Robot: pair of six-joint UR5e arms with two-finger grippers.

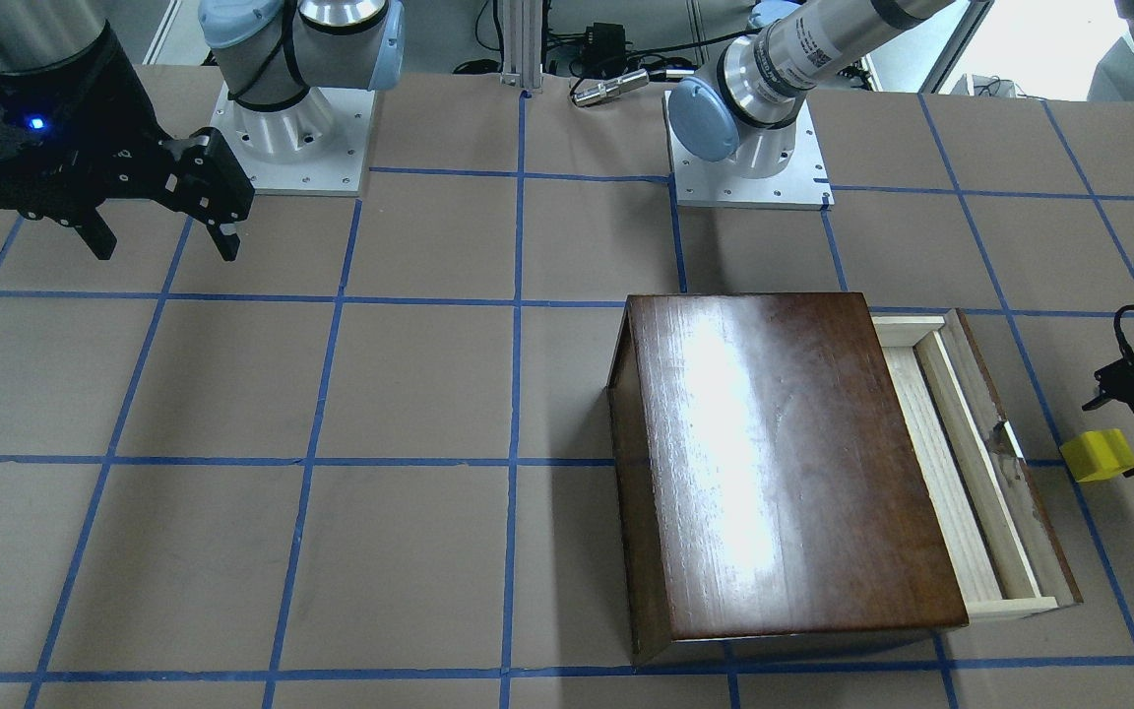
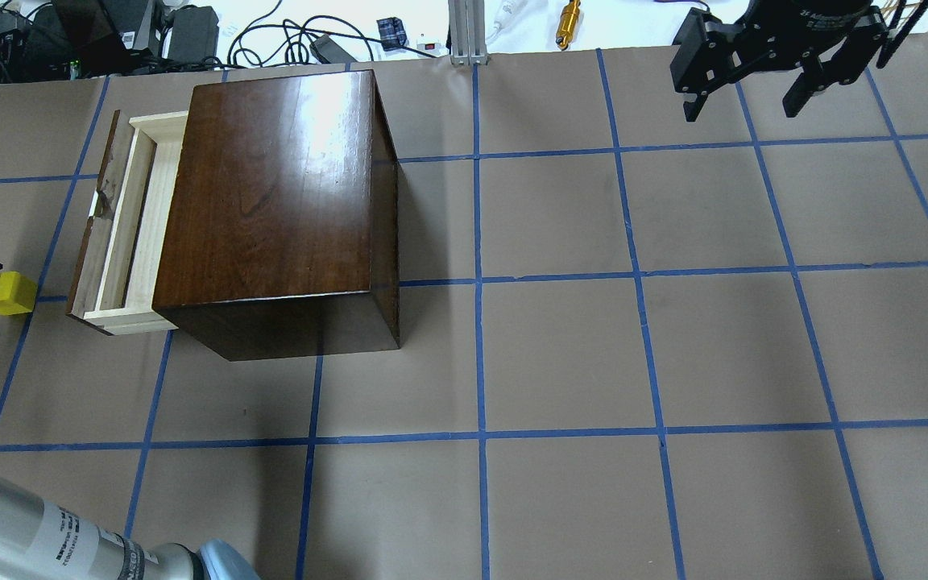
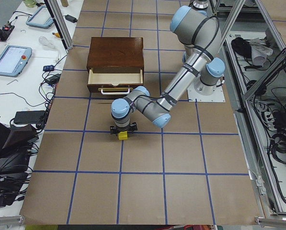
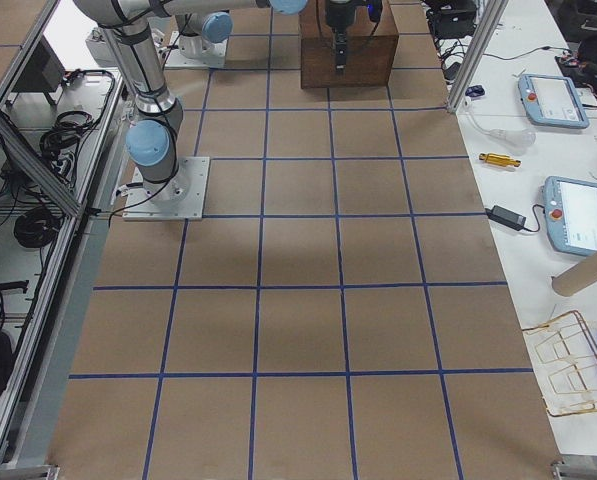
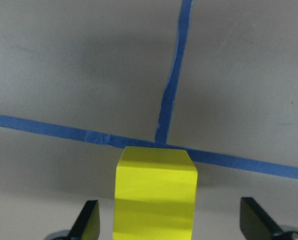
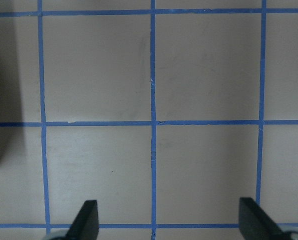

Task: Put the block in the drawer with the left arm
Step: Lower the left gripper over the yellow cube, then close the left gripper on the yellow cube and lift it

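The yellow block [image 1: 1099, 455] stands on the table on a blue tape line, beyond the drawer's front panel. My left gripper [image 1: 1123, 438] is open around it. In the left wrist view the block [image 5: 156, 195] sits between the two fingertips [image 5: 91, 212] with a gap on each side. It also shows in the overhead view [image 2: 6, 293]. The drawer [image 1: 961, 463] [image 2: 130, 225] of the dark-brown cabinet [image 1: 784, 463] is pulled partly out, and what shows of it is empty. My right gripper [image 1: 166, 251] [image 2: 739, 114] hangs open and empty above the table, far from the cabinet.
The arm bases [image 1: 296, 128] [image 1: 749, 148] are bolted at the robot's side of the table. An aluminium post [image 2: 468, 32], cables and a gold-coloured part [image 2: 569, 14] lie along the far edge. The block lies near the table's left end.
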